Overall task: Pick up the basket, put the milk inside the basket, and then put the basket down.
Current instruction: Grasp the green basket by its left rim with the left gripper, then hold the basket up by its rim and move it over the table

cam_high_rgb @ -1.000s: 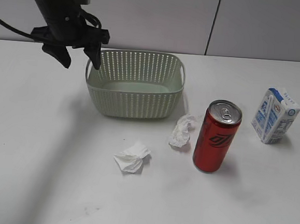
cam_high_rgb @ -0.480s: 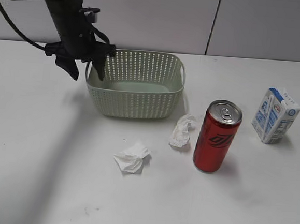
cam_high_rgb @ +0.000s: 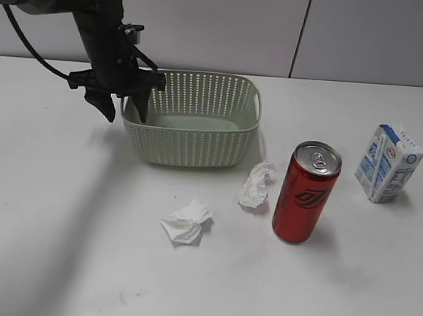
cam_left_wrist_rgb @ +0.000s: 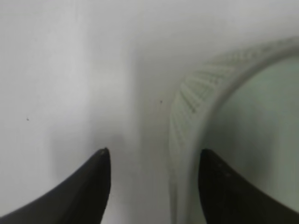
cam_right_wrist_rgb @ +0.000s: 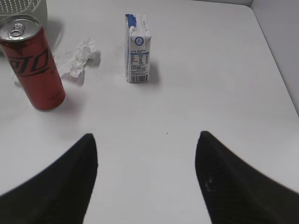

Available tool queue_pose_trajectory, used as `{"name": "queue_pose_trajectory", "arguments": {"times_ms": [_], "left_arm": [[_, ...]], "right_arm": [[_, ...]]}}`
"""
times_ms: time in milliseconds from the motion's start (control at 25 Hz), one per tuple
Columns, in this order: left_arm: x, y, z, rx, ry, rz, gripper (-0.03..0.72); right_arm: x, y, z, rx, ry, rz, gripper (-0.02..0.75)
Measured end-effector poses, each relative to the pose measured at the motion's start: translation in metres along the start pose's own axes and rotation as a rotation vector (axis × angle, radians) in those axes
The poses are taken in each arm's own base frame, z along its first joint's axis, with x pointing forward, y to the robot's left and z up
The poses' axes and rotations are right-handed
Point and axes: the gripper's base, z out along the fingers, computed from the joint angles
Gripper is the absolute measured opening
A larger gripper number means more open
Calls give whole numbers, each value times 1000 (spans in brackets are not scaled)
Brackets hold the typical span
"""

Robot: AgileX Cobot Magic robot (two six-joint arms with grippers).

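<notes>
Left gripper spread wide at upper left of the exterior view, straddling the left end wall of the basket, one finger inside and one outside, nothing clamped. Same seen from the left wrist view: dark fingers parted at the bottom of the frame, curved pale rim of the basket running up between them toward the upper right, blurred. Probably light and somewhat springy, being thin perforated plastic; best taken at the rim or the cut-out handle, where the wall is stiffest, though likely to tilt when lifted by one end. Resting on the table, upper centre of the exterior view. Right gripper also parted and holding nothing, hovering at the bottom of the right wrist view. Above it, upper centre of that frame, the milk upright on the table, at far right in the exterior view. Small carton, likely stiff but crushable, smooth-sided; better pinched across its flat faces with modest force. Red can and two crumpled tissues between basket and milk, to be avoided.
</notes>
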Motion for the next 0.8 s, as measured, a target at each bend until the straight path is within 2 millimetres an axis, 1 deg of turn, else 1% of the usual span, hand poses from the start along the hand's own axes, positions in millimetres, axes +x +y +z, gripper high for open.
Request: {"name": "queue_pose_trajectory", "arguments": {"times_ms": [80,120,320,400,480,600,720,800], "left_arm": [[0,0,1,4,3,-4,403],[0,-1,2,7,5,-6,361],[1,-7,1,72,14,-39,96],[1,-9,1,99,20,-55,24],[2,-11,0,120,27,-65,1],[1,-13,-10,135,7,-70,0],[0,-14,-31,136,-28,-89,0],[1,-13,-48,140,-46,-96,0]], "right_arm": [[0,0,0,0,0,0,519],[0,0,0,0,0,0,519],[0,0,0,0,0,0,519],[0,0,0,0,0,0,519],[0,0,0,0,0,0,519],[0,0,0,0,0,0,519],[0,0,0,0,0,0,519],[0,0,0,0,0,0,519]]}}
